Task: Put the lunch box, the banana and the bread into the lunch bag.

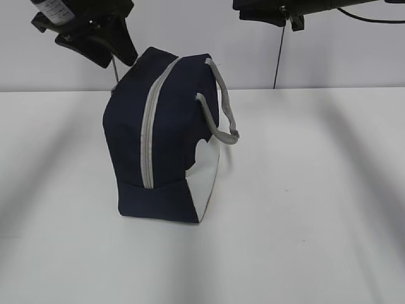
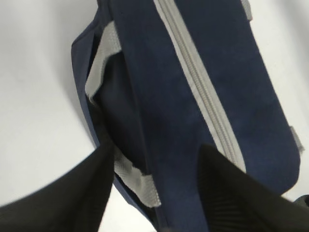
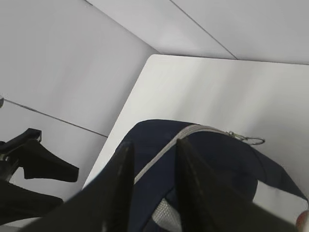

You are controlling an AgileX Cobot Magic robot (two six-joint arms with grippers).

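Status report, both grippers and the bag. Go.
Left gripper open, above lunch bag. Right gripper open, empty, raised. Bag zipped shut. Nothing obstructing.

Both arms are black. At the upper left of the exterior view the left gripper (image 1: 104, 44) shows broad, matte, wedge-shaped jaws below a white-labelled cylinder. At the upper right, the right arm (image 1: 297, 9) is a dark bar with a thin black cable hanging. Close up, the fingers (image 2: 241, 198) look finely ribbed.
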